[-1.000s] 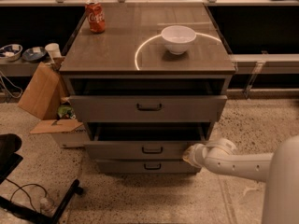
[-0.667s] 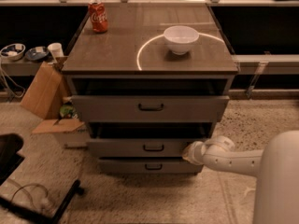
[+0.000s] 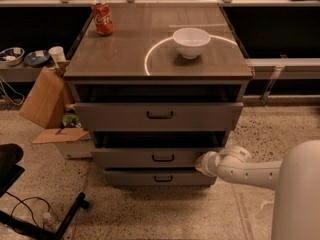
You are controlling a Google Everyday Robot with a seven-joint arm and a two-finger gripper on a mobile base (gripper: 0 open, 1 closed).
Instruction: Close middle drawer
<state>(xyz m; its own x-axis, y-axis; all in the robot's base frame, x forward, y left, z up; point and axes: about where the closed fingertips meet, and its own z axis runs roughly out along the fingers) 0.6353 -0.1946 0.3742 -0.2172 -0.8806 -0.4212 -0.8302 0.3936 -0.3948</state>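
Speckled floor | we see grey metal middle drawer (image 3: 130,159) partly out | white gripper (image 3: 204,164) at its front's right end | its grip we cannot tell

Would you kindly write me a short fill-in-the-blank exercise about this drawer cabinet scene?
The gripper is at the ____ end of the middle drawer front.
The white bowl sits on ____ of the cabinet.
The red can stands ____.
Missing words: right; top; upright.
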